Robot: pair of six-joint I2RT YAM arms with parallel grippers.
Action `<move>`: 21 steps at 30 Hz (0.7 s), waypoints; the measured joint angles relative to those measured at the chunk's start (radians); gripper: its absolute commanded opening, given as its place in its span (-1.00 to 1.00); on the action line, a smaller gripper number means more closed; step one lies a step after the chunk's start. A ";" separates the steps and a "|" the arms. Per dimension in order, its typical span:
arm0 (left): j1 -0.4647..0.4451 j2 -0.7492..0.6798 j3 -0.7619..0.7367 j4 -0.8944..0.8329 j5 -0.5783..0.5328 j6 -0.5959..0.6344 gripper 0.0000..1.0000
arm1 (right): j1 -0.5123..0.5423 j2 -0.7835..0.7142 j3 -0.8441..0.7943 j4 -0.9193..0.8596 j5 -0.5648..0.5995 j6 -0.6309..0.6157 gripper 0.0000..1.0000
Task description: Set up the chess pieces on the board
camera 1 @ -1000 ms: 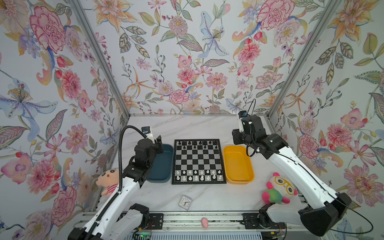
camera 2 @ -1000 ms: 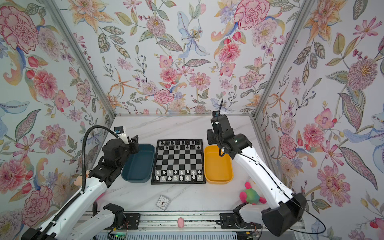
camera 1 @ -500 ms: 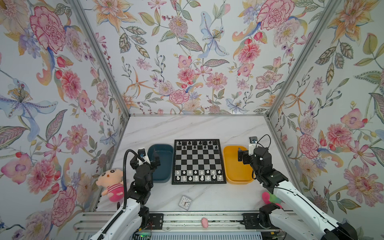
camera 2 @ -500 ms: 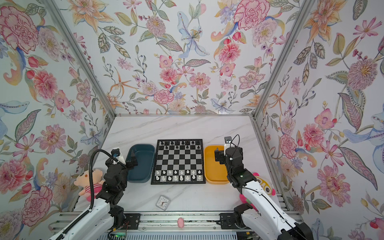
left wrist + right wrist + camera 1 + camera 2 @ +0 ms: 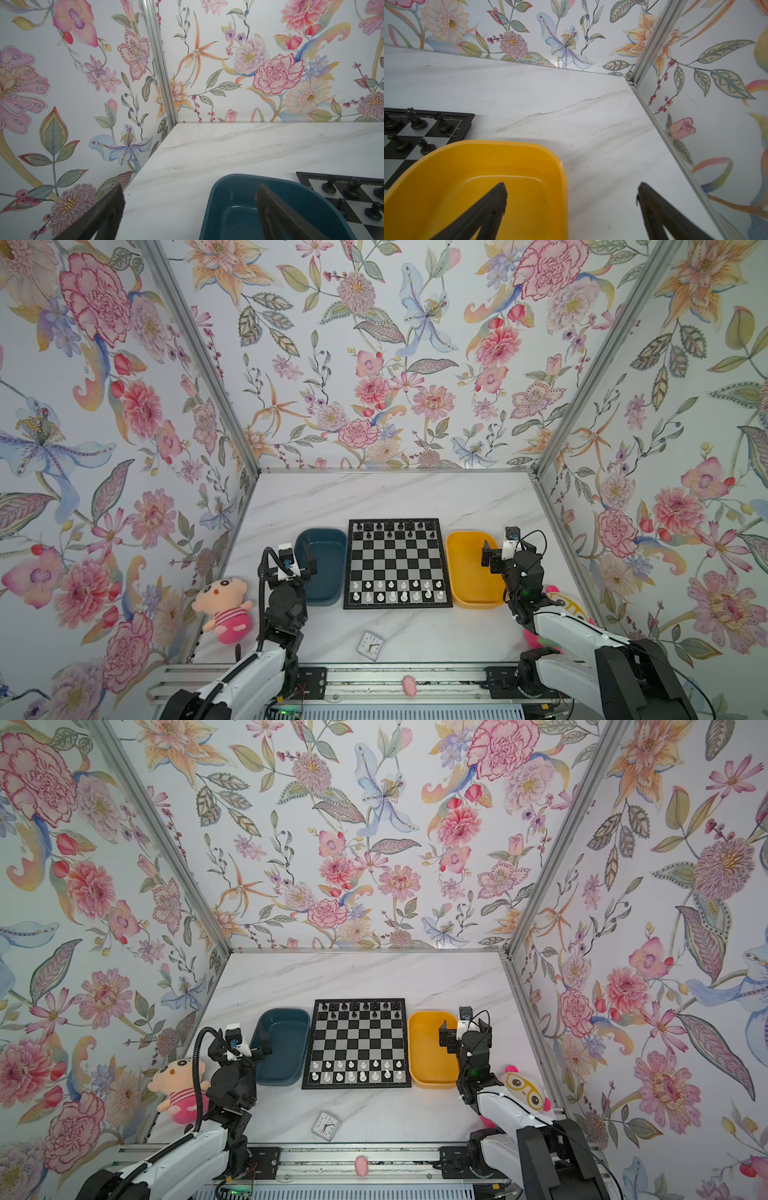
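Left gripper [image 5: 190, 197]: jaws spread wide, nothing held; one finger [image 5: 270, 207] above the teal tray [image 5: 226, 197], the other above bare table [image 5: 228, 149] beside the tray's outer side; at the front left of the scene in both top views. Right gripper [image 5: 572, 193]: likewise spread wide, nothing held; one finger [image 5: 488, 209] above the yellow tray [image 5: 446, 166], the other above bare table toward the right wall [image 5: 716, 124]. Board [image 5: 398, 564]: flat on the white marble-pattern table, mid-scene, between the two trays, teal tray just beside its left edge, yellow tray just beside its right edge. Black pieces [image 5: 389, 526]: upright, in the two rows along the board's far edge; a corner group visible in each wrist view. White pieces [image 5: 392, 596]: upright, in the two rows along the near edge. Count per row too small to tell. Both grippers well apart from every piece. Small white clock [image 5: 370, 645]: on the table in front of the board, turned askew. Pink-and-cream doll [image 5: 222, 610]: by the left wall [image 5: 104, 489], beside the left arm [image 5: 257, 672]. Plush toy with yellow glasses [image 5: 524, 1088]: by the right wall, partly hidden behind the right arm [image 5: 511, 1110]. Small pink item [image 5: 409, 685]: on the metal rail [image 5: 457, 676] at the front edge.
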 measured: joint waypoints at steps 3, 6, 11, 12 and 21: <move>0.002 0.073 0.000 0.062 0.001 0.020 0.99 | -0.013 0.071 0.000 0.100 -0.009 -0.011 0.98; 0.016 0.139 0.000 0.117 0.005 0.032 0.99 | -0.026 0.127 -0.003 0.183 -0.016 -0.022 0.98; 0.068 0.264 0.001 0.182 0.034 0.030 0.99 | -0.064 0.216 -0.016 0.306 -0.029 -0.025 0.98; 0.074 0.281 0.002 0.185 0.040 0.028 0.99 | -0.072 0.236 -0.016 0.326 -0.031 -0.024 0.98; 0.184 0.455 0.115 0.212 0.159 -0.003 0.99 | -0.106 0.394 -0.016 0.465 -0.064 -0.013 0.98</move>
